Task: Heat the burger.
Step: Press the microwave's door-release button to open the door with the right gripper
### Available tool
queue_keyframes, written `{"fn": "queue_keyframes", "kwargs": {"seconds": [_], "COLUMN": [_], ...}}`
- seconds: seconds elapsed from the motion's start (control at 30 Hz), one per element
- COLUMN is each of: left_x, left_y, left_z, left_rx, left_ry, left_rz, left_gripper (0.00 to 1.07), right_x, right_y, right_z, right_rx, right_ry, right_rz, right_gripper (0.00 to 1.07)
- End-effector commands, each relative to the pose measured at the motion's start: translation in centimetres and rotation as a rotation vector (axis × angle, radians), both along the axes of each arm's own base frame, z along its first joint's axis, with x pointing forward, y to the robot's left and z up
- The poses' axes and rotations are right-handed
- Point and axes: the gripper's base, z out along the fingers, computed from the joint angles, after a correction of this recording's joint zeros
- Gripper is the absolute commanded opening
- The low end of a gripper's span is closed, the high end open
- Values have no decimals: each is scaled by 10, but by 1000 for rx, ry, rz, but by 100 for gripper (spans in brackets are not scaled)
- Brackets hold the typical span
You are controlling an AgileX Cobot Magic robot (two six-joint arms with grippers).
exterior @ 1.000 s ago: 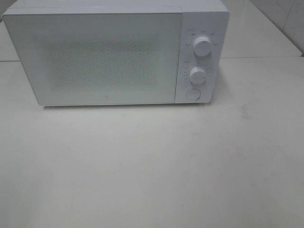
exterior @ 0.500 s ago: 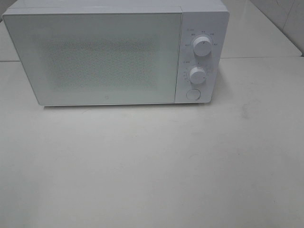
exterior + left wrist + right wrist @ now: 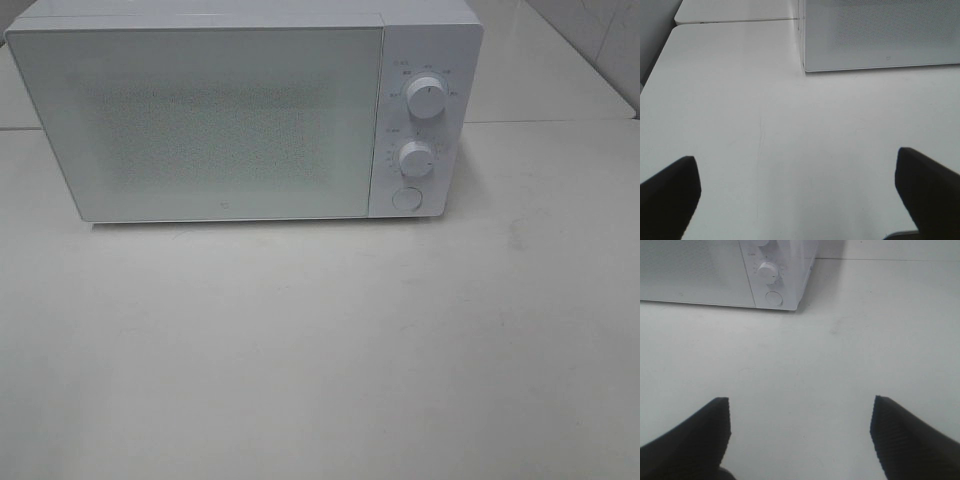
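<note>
A white microwave (image 3: 240, 110) stands at the back of a pale, matte table (image 3: 320, 350), its door (image 3: 210, 120) shut flush. On the panel to the right of the door sit an upper dial (image 3: 427, 97), a lower dial (image 3: 416, 158) and a round button (image 3: 406, 198) beneath them. A seam (image 3: 550, 121) runs out from behind the microwave to the right, where a second tabletop butts against the first. Beyond that corner stands what looks like a pale tiled wall (image 3: 612, 40), though the view there is too washed out to be sure. A faint dark smudge (image 3: 518, 236) marks the surface in front of the microwave and to its right. The left gripper (image 3: 795, 157) hangs over bare tabletop in front of the microwave's left corner, jaws spread wide with nothing between them. The right gripper (image 3: 800, 401) hangs likewise in front of the control panel, also wide apart and holding nothing. The burger shows in no view, and the frosted door does not let one tell whether it lies inside. Against the earlier frames nothing differs: microwave, dials and surface look the same.
</note>
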Motion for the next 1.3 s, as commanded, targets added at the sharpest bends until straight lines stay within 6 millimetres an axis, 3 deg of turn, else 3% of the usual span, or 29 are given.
{"fn": "queue_keyframes", "kwargs": {"seconds": [0.03,1.3], "left_x": [-2,-2], "left_y": [0,0], "left_z": [-1,-1], "left_rx": [-1,-1], "left_ry": [-23,-22], "left_rz": [-1,-1], "left_gripper": [98,98], "right_x": [-3,-4], "right_y": [0,0], "right_z": [-1,-1], "right_rx": [-7,-4], "right_ry": [-33,-32], "right_rz": [-48,-95], "right_gripper": [75,75]}}
